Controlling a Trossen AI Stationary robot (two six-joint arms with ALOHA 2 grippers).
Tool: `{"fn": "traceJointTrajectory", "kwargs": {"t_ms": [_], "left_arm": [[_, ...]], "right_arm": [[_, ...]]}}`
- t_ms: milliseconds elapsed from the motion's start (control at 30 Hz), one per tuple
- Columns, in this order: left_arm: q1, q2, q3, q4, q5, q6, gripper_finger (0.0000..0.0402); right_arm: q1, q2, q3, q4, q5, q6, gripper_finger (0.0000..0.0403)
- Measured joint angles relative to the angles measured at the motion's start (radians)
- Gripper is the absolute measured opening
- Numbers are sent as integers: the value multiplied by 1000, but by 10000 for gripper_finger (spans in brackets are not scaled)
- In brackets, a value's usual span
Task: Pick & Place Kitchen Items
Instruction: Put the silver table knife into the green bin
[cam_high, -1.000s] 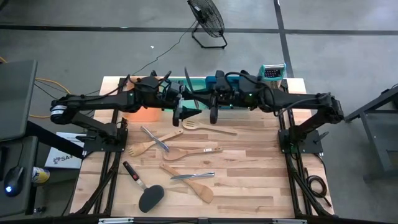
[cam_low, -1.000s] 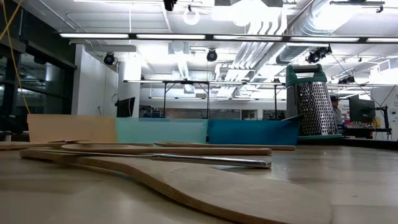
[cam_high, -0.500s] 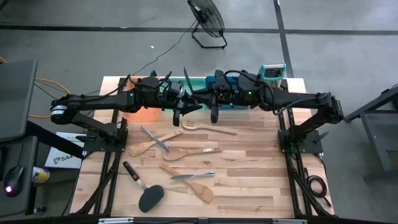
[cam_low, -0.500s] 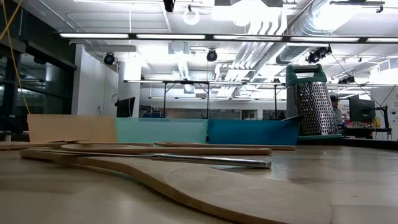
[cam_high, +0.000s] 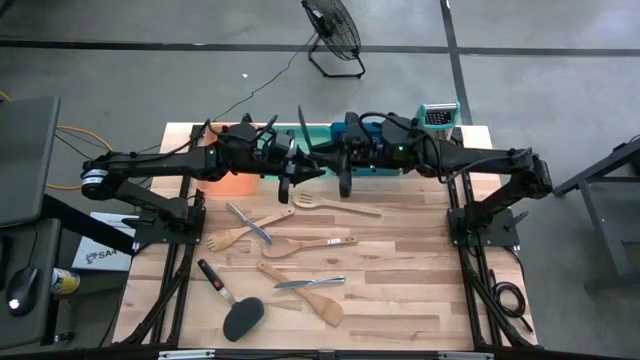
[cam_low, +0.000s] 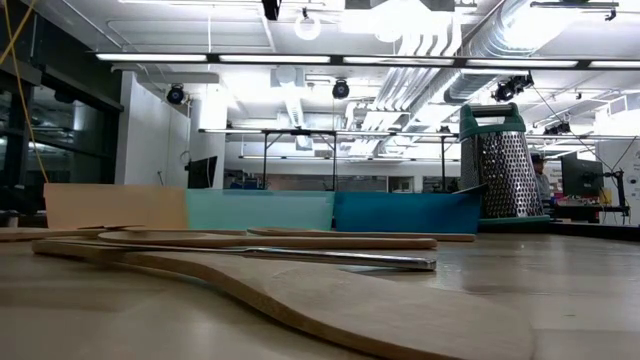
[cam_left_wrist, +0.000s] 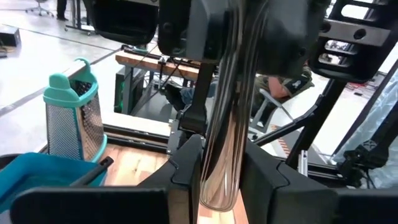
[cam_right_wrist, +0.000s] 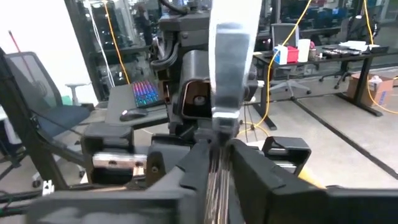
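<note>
Bright ceiling strip lights (cam_low: 330, 58) glare above the grater (cam_low: 497, 165), while the wooden spatula (cam_low: 330, 310) nearest the camera lies blurred.

Both arms reach inward from the table's sides and meet over its far edge, forearms near level, wrists facing each other. The left gripper (cam_high: 288, 185) points toward the right arm with its fingers (cam_left_wrist: 186, 163) closed in on a slim metal piece between them. The right gripper (cam_high: 343, 183) points back toward the left arm, its fingers (cam_right_wrist: 249, 165) set close either side of the same kind of thin metal strip.
</note>
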Motion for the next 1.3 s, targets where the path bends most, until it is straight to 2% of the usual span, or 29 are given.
{"fn": "traceJointTrajectory", "kwargs": {"t_ms": [167, 333, 533, 800, 1033, 1300], "left_arm": [[0, 0, 0, -14, -33, -2, 73], [27, -9, 0, -83, -82, -9, 73], [109, -11, -1, -213, -141, -37, 73], [260, 4, 0, -441, -147, -26, 73], [399, 63, 0, -611, -148, 91, 73], [484, 193, 0, -672, -147, 209, 73]], "right_arm": [[1, -16, -1, -35, 4, 1, 149], [1, -76, -1, -134, 89, 22, 181], [-6, -169, -1, -335, 229, 41, 180], [-9, -217, -1, -519, 338, 135, 175], [-9, -218, -1, -584, 363, 211, 175], [-9, -218, -1, -583, 431, 255, 175]]}}
